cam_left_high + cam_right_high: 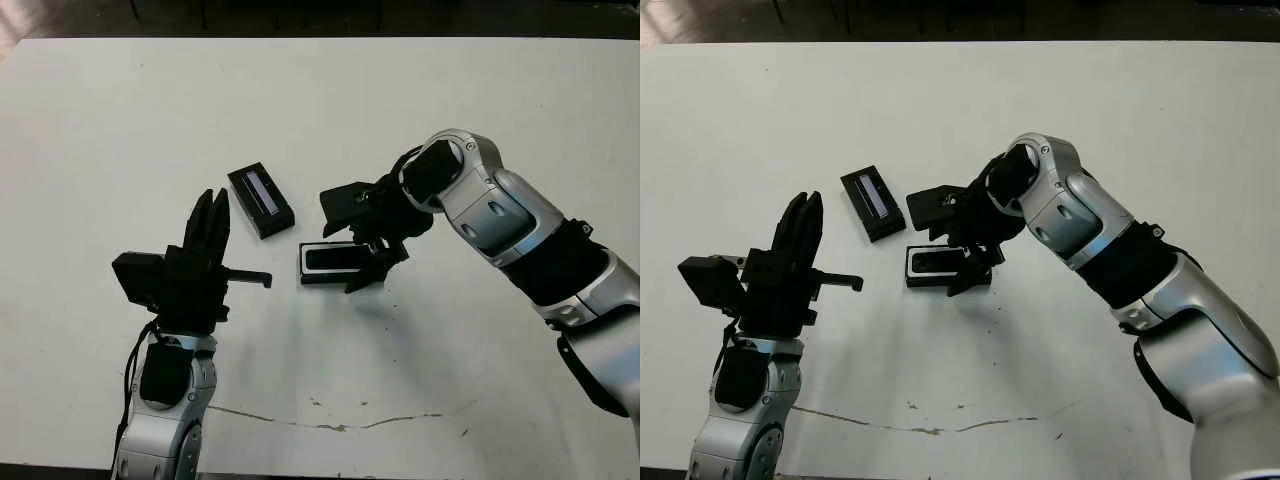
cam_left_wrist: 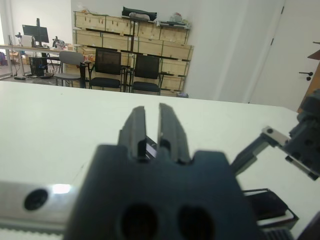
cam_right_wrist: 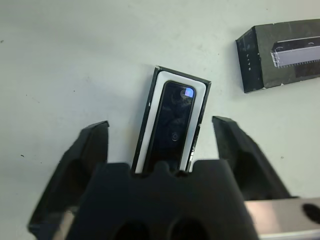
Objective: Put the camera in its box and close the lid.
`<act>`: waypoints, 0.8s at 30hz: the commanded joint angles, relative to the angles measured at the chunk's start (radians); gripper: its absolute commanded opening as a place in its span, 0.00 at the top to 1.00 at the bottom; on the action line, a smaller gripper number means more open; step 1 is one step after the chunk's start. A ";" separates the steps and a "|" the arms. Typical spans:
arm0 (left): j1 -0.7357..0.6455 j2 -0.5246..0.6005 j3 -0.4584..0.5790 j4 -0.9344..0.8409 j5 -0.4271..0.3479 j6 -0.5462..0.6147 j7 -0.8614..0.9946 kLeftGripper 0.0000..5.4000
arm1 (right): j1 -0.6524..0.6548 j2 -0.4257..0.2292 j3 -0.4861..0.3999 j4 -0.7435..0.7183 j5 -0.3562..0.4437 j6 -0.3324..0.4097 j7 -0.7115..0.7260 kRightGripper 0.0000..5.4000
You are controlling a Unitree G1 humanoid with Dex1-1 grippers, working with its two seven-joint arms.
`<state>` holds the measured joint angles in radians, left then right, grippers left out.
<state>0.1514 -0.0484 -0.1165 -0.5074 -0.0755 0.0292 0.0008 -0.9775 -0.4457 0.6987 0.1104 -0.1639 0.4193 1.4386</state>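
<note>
On the left we see our left gripper (image 1: 212, 225) raised over the white table (image 1: 120, 110), apart from every object. Its two black fingers point away from us toward the far edge, pressed nearly together with only a thin slit between them, and they hold nothing.

Next comes the lid (image 1: 260, 201), one flat black slab lying on the table just beyond and to the right of that gripper. Its long axis runs diagonally, from far-left to near-right, and the pale grey strip runs the same way along its middle.

To the right of the lid and a little nearer to us lies the box (image 1: 333, 263), one shallow tray with a white rim. Its long axis runs roughly left to right across the table. The lid and the box are near each other but not touching.

Inside the box we see the camera (image 3: 172, 127), one black bar lying flat within the white lining, its long axis matching the box's. In the right wrist view its small blue-lit screen sits at the end farther from the gripper's body.

Our right gripper (image 1: 365, 255) hangs just above the right end of the box, fingers spread wide and gripping nothing; the right wrist view shows one finger (image 3: 85, 155) on either side of the box's width.
</note>
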 commanded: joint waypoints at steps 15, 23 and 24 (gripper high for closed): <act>0.018 0.007 0.012 0.015 -0.004 -0.003 -0.006 1.00 | 0.109 -0.090 -0.366 -0.202 0.167 0.219 -0.153 0.00; 0.017 0.012 0.027 0.008 -0.010 0.016 -0.014 1.00 | 0.435 -0.036 -0.691 -0.498 0.316 0.318 -0.500 0.04; 0.016 0.012 0.029 0.008 -0.012 0.017 -0.016 1.00 | 0.482 -0.020 -0.709 -0.540 0.309 0.312 -0.560 0.06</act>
<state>0.1517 -0.0437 -0.0953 -0.5057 -0.0782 0.0290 -0.0108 -0.5655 -0.4882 0.0155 -0.3834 0.1413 0.7302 0.9396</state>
